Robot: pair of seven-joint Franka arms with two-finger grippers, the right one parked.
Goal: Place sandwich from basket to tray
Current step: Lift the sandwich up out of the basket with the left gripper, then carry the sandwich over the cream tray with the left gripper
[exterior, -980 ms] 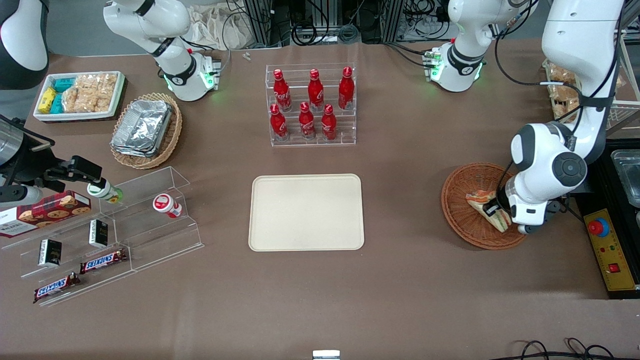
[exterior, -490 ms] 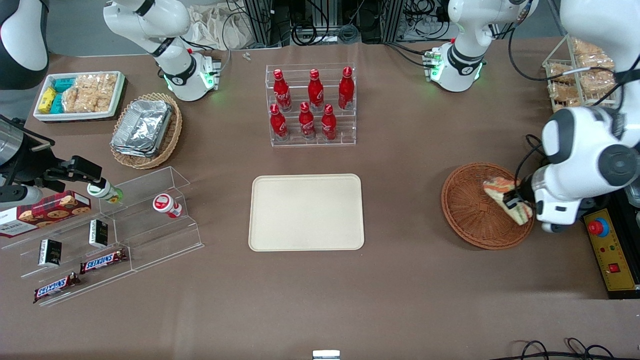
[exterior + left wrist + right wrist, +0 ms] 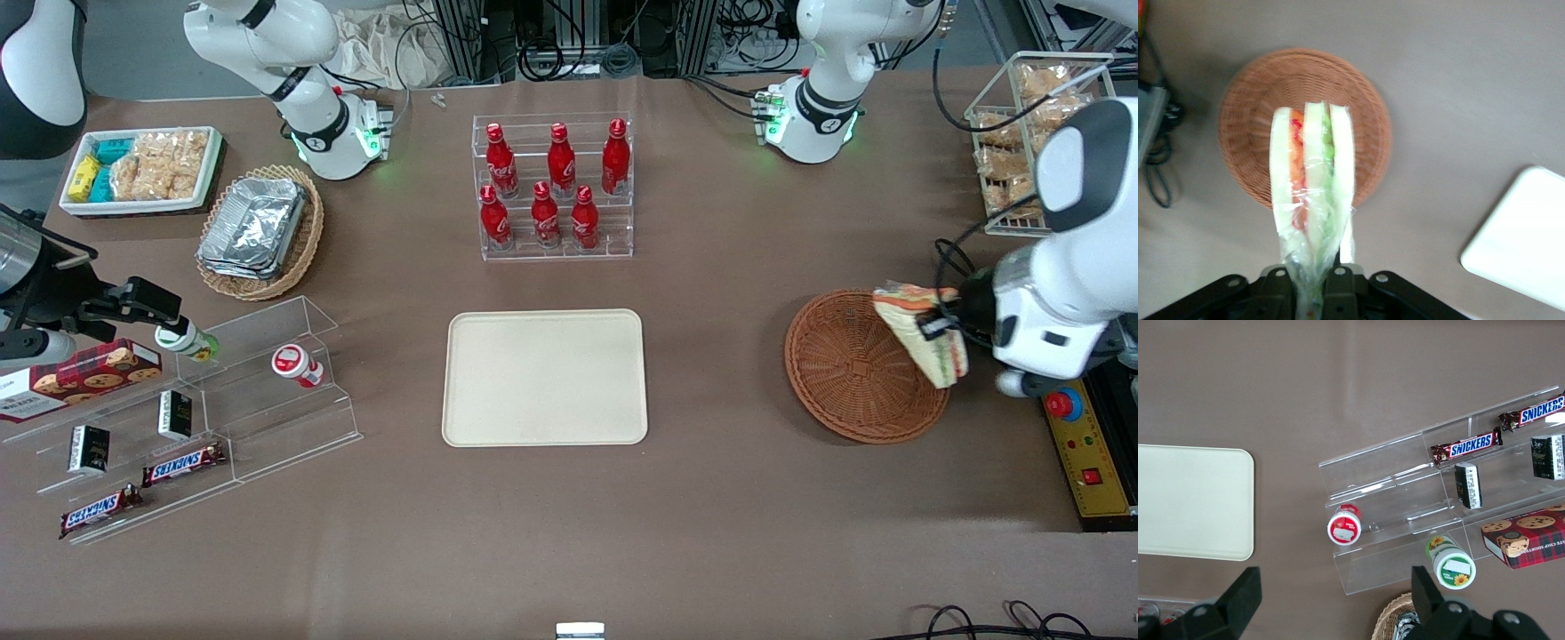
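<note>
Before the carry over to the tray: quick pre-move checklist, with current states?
1. Grip: gripper shut on the sandwich, wrap pinched between the fingers: ok.
2. Lift: sandwich hangs above the reddish-brown wicker basket, off its floor: ok.
3. Basket: nothing else in it to drag out: ok.
4. Target: cream tray bare and flat: ok.
5. Path: table between basket and tray holds nothing; bottle rack sits farther from the camera: ok.
6. Hold security for a sideways swing: cannot tell.

Both arms are glossy white Frankas with dark grey joint caps, green lights glowing at the bases, black cables trailing off. The gripper (image 3: pixel 944 327) is black, over the basket's (image 3: pixel 845 373) edge.
</note>
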